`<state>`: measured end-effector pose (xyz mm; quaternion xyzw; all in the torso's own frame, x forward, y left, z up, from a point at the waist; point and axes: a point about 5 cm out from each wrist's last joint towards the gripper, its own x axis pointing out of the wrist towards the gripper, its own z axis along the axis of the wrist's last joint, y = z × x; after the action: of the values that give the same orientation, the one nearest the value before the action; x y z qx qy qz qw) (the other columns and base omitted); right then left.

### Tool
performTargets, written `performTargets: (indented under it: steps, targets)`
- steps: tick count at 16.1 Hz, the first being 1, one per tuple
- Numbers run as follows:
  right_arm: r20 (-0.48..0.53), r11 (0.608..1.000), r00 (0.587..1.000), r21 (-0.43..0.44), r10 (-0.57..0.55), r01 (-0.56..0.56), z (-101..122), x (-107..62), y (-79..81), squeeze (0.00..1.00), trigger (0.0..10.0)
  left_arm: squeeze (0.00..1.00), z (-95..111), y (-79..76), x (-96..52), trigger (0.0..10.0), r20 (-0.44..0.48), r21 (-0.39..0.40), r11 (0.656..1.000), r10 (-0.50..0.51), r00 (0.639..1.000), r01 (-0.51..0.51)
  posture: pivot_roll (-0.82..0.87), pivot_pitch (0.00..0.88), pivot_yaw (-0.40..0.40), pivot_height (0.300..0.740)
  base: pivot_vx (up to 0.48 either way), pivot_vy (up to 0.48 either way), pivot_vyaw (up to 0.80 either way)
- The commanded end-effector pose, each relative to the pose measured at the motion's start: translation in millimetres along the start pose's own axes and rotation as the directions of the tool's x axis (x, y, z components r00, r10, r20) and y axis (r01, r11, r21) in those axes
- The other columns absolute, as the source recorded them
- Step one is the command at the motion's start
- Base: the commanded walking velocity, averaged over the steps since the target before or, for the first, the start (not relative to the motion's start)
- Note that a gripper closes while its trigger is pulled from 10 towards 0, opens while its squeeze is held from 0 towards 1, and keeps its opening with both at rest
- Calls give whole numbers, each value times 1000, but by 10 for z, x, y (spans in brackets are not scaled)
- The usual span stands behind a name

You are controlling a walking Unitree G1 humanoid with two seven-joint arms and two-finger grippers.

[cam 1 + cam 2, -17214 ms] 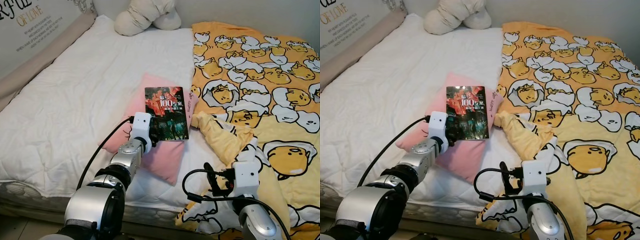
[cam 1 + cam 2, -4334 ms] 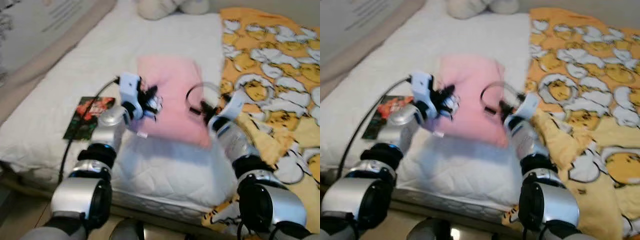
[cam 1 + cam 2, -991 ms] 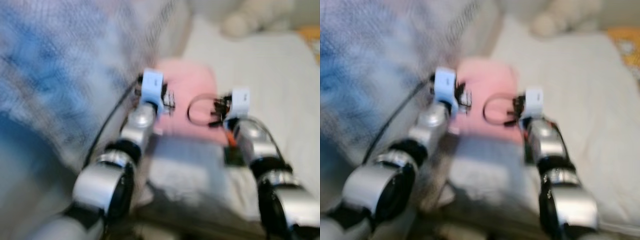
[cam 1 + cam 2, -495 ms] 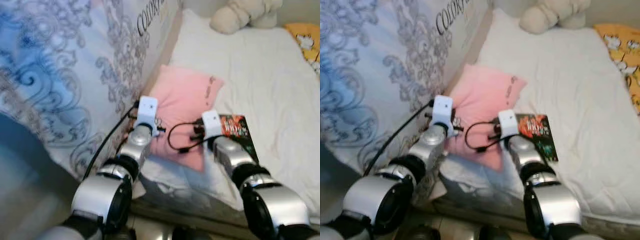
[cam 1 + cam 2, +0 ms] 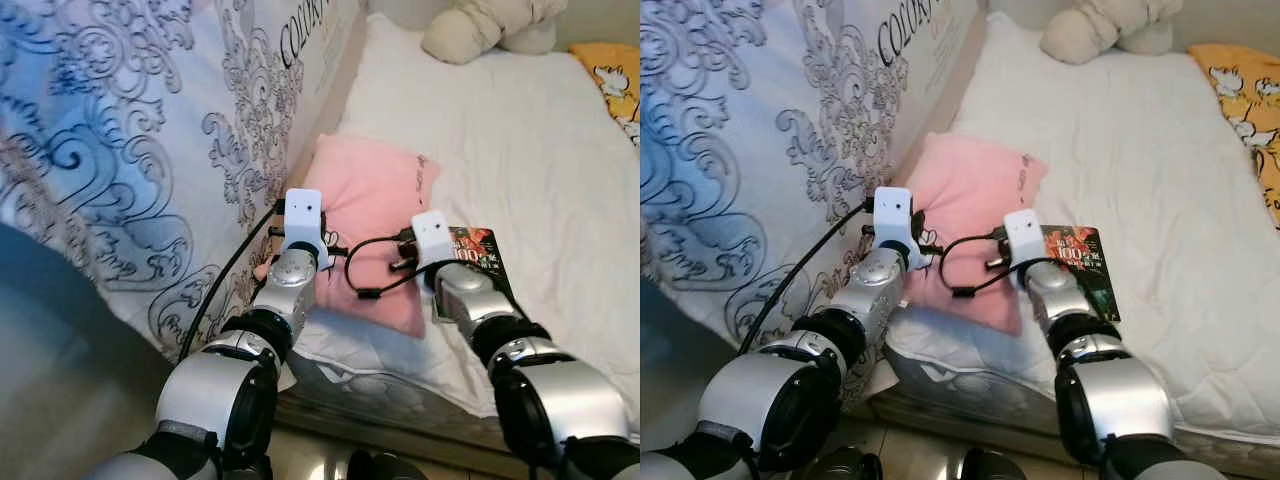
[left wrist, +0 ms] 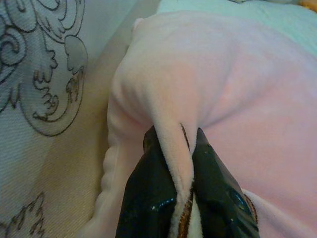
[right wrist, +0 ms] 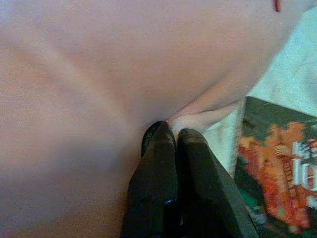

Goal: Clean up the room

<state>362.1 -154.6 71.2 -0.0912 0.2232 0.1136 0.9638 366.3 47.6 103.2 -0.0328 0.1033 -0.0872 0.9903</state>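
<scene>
A pink pillow (image 5: 372, 205) lies on the white bed near its left side, close to the patterned headboard. My left gripper (image 6: 174, 144) is shut on a fold at the pillow's (image 6: 233, 84) near left edge. On the near right edge of that pillow (image 7: 99, 74), my right gripper (image 7: 173, 134) is pinched shut on the fabric. A dark book (image 5: 470, 262) with a red cover picture lies flat on the sheet just right of the pillow, partly under my right wrist (image 5: 432, 235).
A tall padded headboard (image 5: 140, 130) with blue-grey scroll pattern stands along the left. A beige plush toy (image 5: 485, 25) sits at the far end of the white mattress (image 5: 520, 130). A yellow patterned blanket (image 5: 620, 80) shows at the far right.
The camera has steadied and shifted slightly. Both grippers still hold the pink pillow, which now rests on the bed by the headboard, a little lower than half a second ago.
</scene>
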Motion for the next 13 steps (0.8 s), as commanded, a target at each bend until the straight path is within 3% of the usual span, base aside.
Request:
performTargets:
  steps: [1, 3, 7, 9, 11, 12, 13]
  targets:
    - [-10, 999, 999, -12, -30, 30, -6, -16, -92, 0, 10000, 0, 130, -216, 19, 10000, 39, -43, 998, -53, 998, 55, 74, 64, -55, 740, 0, 0, 0]
    - [2, 998, 998, -32, -55, 55, 43, -21, -149, 0, 10000, 0, 137, -260, 17, 10000, 40, -33, 997, -70, 997, 71, 70, 59, -53, 740, 0, 0, 0]
    - [34, 988, 995, -126, -90, 94, 206, -22, -233, 0, 10000, 0, 60, -332, 8, 10000, -35, -189, 980, -77, 996, 69, 72, 54, -52, 740, 0, 0, 0]
    - [40, 988, 994, -114, -104, 108, 240, -26, -268, 0, 10000, 0, 40, -330, -1, 10000, -31, -149, 986, -78, 996, 72, 71, 47, -53, 740, 0, 0, 0]
    - [25, 989, 994, -97, -106, 108, 217, -24, -260, 0, 10000, 0, 63, -235, 11, 10000, -9, -11, 998, -64, 998, 63, 73, 40, -55, 740, 0, 0, 0]
    - [16, 991, 994, -80, -110, 111, 192, -22, -249, 1000, 10000, 1000, 100, -188, 22, 10000, 14, 93, 993, -73, 997, 71, 75, 38, -53, 740, 0, 0, 0]
    - [12, 991, 993, -63, -116, 116, 179, -22, -246, 1000, 10000, 1000, 127, -175, 28, 10000, 27, 155, 985, -84, 996, 79, 76, 36, -52, 740, 0, 0, 0]
